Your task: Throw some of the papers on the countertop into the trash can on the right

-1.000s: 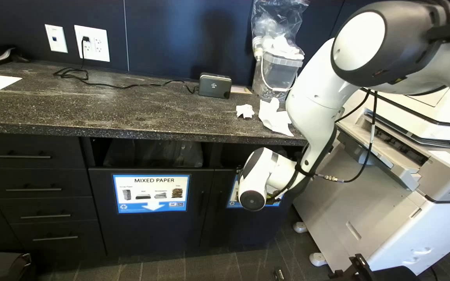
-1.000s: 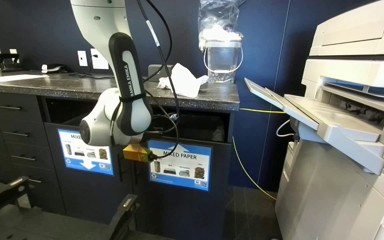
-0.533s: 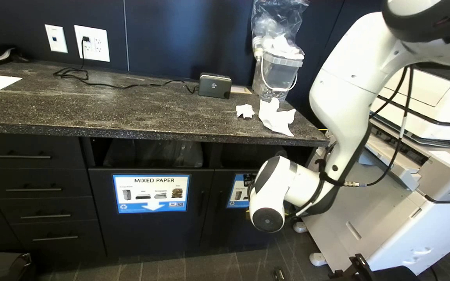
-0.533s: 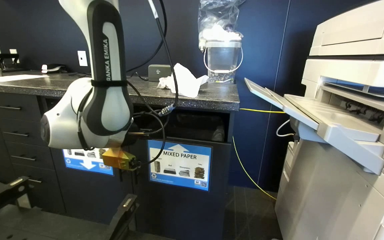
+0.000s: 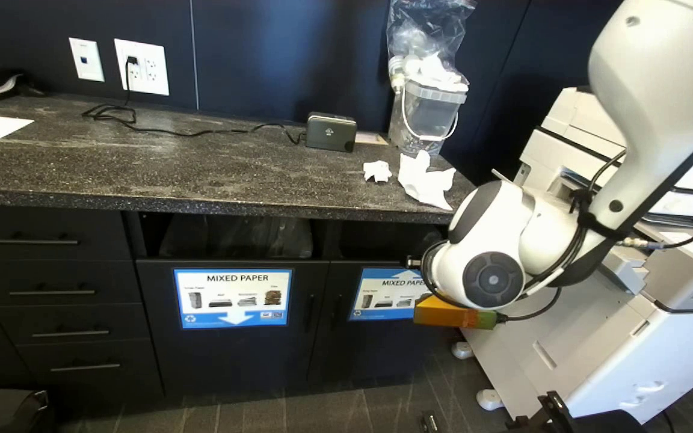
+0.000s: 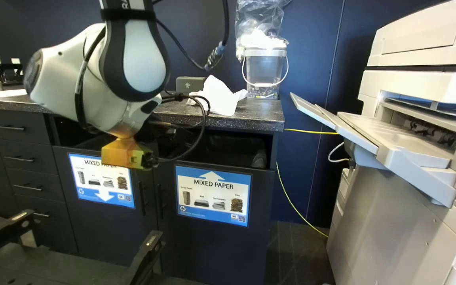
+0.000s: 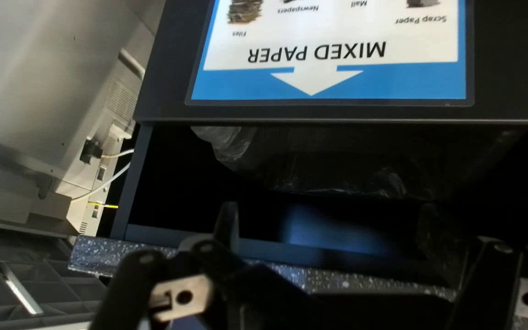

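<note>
"Dark wall [image 5: 286,60], speckled stone countertop [image 5: 202,162]... so what needs throwing out?"

"One big crumpled paper [image 5: 426,183] near the front edge, a small wad [image 5: 377,171] just beside it."

"And the gripper [image 7: 327,213]?"

"Fingers [image 7: 229,222] wide apart, nothing between them, in front of the right-hand trash can [image 6: 216,249]."

"How does the big one handle?"

"Light and soft, I'd guess (it squashes, hardly slips), so pinch its raised peak, not the flat corner."
</note>
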Controlling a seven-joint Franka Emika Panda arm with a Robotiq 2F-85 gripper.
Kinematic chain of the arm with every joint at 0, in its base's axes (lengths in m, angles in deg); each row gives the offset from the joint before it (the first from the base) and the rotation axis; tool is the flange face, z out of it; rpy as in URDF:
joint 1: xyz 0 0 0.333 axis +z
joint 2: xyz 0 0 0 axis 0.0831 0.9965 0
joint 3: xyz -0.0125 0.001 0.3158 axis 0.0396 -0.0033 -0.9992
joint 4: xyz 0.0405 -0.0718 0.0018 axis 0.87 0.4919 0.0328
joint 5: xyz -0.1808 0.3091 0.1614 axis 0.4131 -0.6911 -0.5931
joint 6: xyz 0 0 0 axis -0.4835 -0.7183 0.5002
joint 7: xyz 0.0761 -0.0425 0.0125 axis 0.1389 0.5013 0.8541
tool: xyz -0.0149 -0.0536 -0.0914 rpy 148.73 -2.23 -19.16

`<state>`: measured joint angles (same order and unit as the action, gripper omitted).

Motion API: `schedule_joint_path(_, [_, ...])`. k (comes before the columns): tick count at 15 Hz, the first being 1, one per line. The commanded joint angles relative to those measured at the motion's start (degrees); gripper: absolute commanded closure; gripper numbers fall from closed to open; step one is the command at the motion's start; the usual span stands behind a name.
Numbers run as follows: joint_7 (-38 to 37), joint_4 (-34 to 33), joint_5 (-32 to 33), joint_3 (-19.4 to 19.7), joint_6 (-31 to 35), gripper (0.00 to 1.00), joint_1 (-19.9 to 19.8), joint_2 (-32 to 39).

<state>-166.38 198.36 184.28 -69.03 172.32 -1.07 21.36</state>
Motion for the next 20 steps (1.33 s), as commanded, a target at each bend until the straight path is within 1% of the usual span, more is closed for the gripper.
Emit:
schedule_joint_path(1, [3.19, 4.33, -1.08, -0.26, 16.00, 0.00, -3.35, -14.44])
schedule_joint_path(3, [7.20, 4.78, -3.57, 0.36, 25.98, 0.00, -4.83, -19.87])
schedule_joint_path(4, [10.47, 5.23, -5.94, 1.07, 31.04, 0.00, -5.46, -22.42])
schedule_joint_path(5, [14.48, 5.73, -8.81, 5.83, 36.17, 0.00, -2.37, -25.13])
schedule_joint_path(6, [20.23, 6.75, -12.01, 8.35, 41.37, 0.00, -2.96, -27.87])
schedule_joint_path(7, [24.26, 8.33, -13.63, 11.09, 44.69, 0.00, -3.46, -29.16])
schedule_joint_path(8, [28.65, 9.88, -15.41, 7.57, 47.69, 0.00, -10.22, -29.93])
schedule_joint_path(9, [32.80, 11.57, -17.29, 7.26, 49.65, 0.00, -13.39, -30.90])
schedule_joint_path(11, [41.13, 15.92, -22.14, 3.49, 51.02, 0.00, -22.48, -31.82])
schedule_joint_path(12, [37.70, 11.26, -17.90, 0.23, 51.07, 0.00, -27.09, -26.17])
schedule_joint_path(14, [39.34, 12.91, -18.60, -4.68, 50.19, 0.00, -34.93, -26.15])
schedule_joint_path(15, [37.78, 12.89, -18.23, -0.19, 49.45, 0.00, -28.59, -27.52])
schedule_joint_path(16, [38.03, 12.79, -18.22, -1.13, 49.39, 0.00, -30.47, -26.72])
schedule_joint_path(20, [38.00, 12.64, -18.22, -0.78, 49.33, 0.00, -29.43, -26.42])
